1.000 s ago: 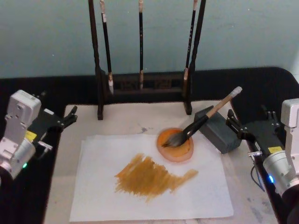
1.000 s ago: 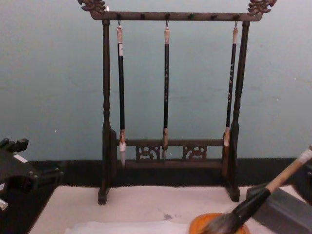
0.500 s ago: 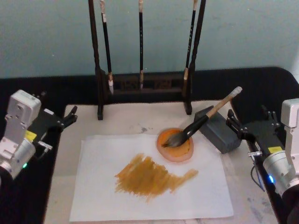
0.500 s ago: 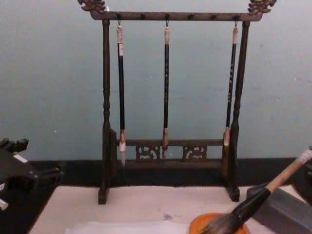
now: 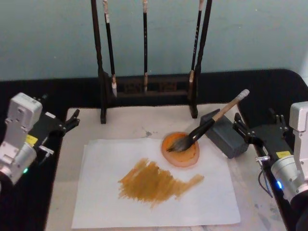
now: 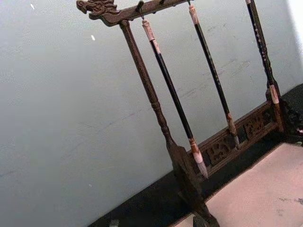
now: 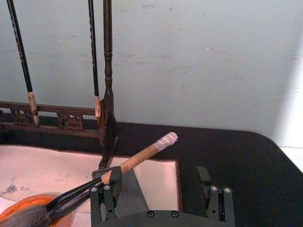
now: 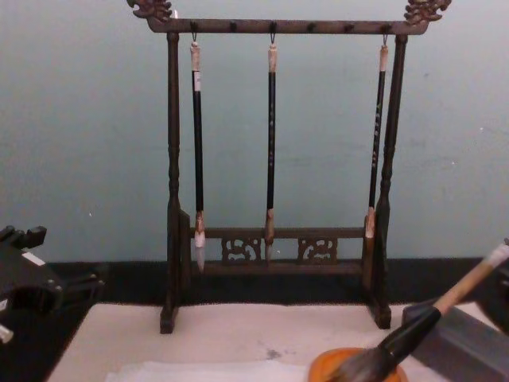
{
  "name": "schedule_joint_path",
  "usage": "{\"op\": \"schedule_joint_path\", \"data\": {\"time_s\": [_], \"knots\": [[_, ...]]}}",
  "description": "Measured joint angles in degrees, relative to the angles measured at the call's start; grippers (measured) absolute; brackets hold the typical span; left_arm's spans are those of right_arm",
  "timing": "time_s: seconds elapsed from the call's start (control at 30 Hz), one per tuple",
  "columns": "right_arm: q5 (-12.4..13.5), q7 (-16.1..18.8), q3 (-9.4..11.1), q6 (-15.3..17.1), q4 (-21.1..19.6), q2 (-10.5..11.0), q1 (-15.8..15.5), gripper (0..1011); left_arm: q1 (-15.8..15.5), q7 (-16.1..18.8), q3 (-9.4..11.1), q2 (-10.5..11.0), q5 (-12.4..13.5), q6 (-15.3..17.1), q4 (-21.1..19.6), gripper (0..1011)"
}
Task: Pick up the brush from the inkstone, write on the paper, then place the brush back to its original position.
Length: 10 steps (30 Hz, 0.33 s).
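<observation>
Wooden rack (image 5: 144,89) behind brush (image 5: 207,126), grey block (image 5: 225,133), orange dish (image 5: 181,149), paper (image 5: 101,202)

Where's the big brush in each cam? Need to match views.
Head: the brush lies right of centre, bristles on the orange dish, handle propped on the grey block.
Chest: lower right corner, brush sloping up to the right edge.
Right wrist: brush runs from the lower left corner up toward the middle, behind the open right gripper.
Left wrist: not in it.
Shared landmark: the wooden rack of thin brushes.
</observation>
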Motion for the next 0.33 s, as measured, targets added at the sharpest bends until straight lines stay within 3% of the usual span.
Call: {"op": "schedule_joint_path", "data": {"time_s": [0.33], "knots": [[0.0,0.0,0.0,0.0,0.0,0.0,0.0,1000,0.0,0.0,0.0,0.0,0.0,0.0,0.0,1010]]}}
